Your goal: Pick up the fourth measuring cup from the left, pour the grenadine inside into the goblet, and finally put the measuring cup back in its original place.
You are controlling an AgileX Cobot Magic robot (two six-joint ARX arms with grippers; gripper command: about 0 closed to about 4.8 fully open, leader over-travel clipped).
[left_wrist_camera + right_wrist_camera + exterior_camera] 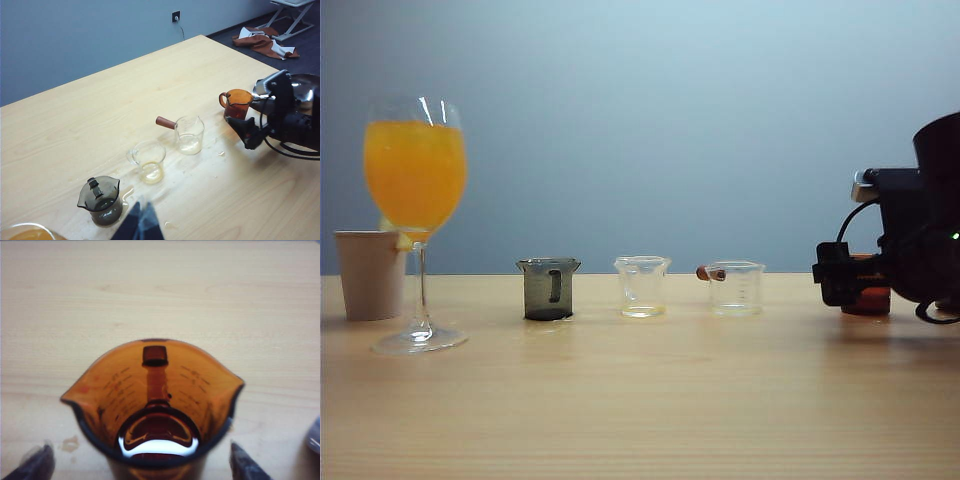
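Position check, taking the fourth measuring cup (155, 410) as landmark: it stands upright on the table (640, 400), last in its row, well apart from the goblet (416, 220). Right gripper (140, 465) brackets it with jaws wide, one finger on either side and neither touching. Only a little dark grenadine (157, 432) shows at its bottom. Left gripper (141, 225) hangs near the grey cup (100, 200), fully closed. Recommendation: close the right gripper on the cup.
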